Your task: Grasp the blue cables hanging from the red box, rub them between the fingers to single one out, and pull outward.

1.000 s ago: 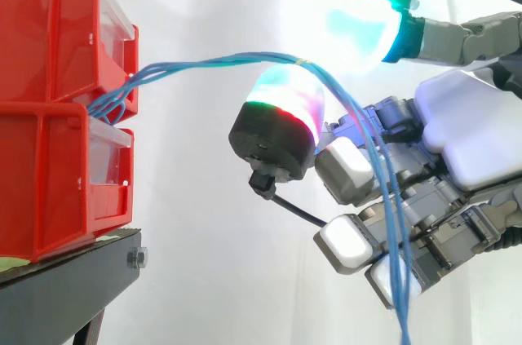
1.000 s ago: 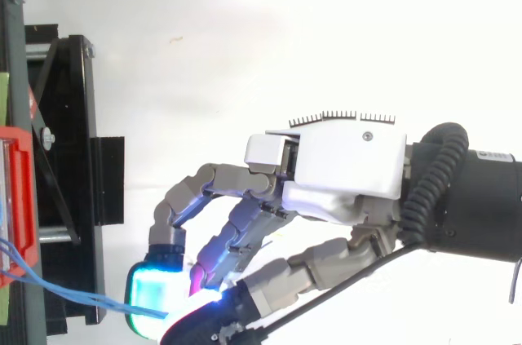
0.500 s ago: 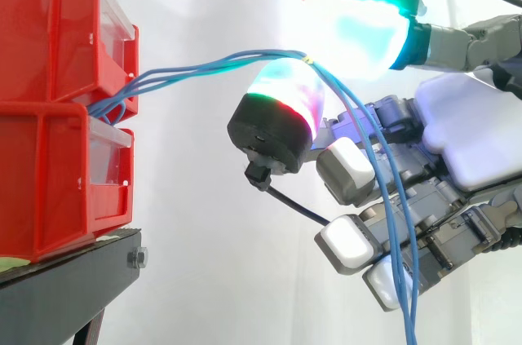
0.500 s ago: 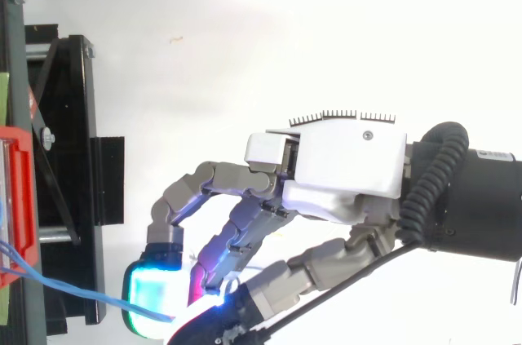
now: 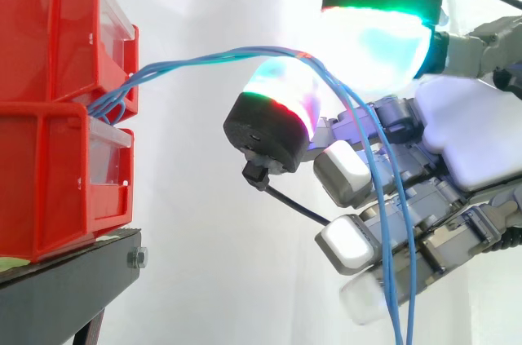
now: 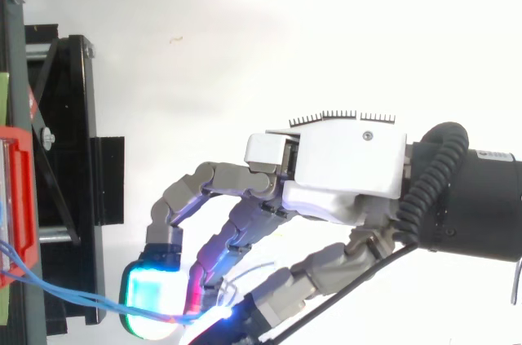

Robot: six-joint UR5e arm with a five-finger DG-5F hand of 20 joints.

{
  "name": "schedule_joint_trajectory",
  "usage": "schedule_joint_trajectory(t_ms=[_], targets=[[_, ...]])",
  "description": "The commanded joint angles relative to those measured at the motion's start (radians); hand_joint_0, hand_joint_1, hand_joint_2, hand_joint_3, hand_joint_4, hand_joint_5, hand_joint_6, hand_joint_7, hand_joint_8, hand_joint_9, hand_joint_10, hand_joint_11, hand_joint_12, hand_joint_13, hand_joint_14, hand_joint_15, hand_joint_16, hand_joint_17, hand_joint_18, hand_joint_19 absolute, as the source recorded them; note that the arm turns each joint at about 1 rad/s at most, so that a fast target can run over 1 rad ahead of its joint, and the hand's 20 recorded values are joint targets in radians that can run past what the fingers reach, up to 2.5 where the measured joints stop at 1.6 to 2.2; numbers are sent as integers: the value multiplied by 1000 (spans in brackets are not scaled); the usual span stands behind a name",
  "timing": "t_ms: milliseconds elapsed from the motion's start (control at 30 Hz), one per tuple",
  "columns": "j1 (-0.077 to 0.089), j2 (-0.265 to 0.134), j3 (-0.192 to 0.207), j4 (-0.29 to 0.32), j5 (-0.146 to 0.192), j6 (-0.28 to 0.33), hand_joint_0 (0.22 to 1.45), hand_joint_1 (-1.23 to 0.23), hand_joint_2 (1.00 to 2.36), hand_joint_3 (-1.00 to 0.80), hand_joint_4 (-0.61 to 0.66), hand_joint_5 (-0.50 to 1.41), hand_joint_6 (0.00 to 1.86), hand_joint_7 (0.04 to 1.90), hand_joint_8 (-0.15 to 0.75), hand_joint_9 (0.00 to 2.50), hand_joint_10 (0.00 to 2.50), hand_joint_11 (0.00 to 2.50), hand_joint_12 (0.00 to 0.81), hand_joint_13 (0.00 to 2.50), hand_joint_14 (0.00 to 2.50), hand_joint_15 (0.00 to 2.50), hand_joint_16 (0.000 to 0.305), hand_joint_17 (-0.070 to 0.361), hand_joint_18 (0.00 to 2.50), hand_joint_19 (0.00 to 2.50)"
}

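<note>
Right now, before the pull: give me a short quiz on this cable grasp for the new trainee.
1. True or false: the blue cables hang clear of the hand.
2. The red bins stand on: A a black stand; B a wooden shelf; C the floor.
3. Fill in: past the fingers, the cables run ___.
Key: 1 false, they pass between the fingers; 2 A; 3 downward.

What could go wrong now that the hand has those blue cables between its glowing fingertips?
Several blue cables lie together between the hand's pads, so a pull might drag the whole bunch, not one. They loop where they leave the red boxes; a tug could snag there or shift the boxes. Their loose ends hang across the curled fingers and might catch.
</note>
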Motion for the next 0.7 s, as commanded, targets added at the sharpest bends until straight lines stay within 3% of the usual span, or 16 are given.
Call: schedule_joint_trajectory(t_ms=[0, 133, 267, 500, 667], targets=[[0, 0, -1, 1, 0, 0, 564, -875, 1000, -500, -24, -167, 941, 815, 275, 947, 14, 626, 433, 763, 15, 446, 74, 167, 334, 334], [0, 0, 1, 0, 0, 0, 507, -740, 1000, -500, -8, -151, 937, 802, 314, 1000, 10, 625, 461, 761, 16, 454, 80, 179, 211, 369], [0, 0, -1, 1, 0, 0, 583, -688, 1000, -500, -17, -144, 928, 839, 306, 1042, 12, 626, 447, 765, 14, 459, 76, 172, 172, 378], [0, 0, 1, 1, 0, 0, 665, -801, 1011, -358, -39, -142, 919, 945, 301, 1048, 13, 632, 437, 808, 15, 460, 75, 169, 260, 346], [0, 0, 1, 1, 0, 0, 740, -853, 1013, -316, -153, -155, 951, 1001, 280, 1028, 15, 635, 427, 826, 17, 460, 73, 165, 413, 337]])
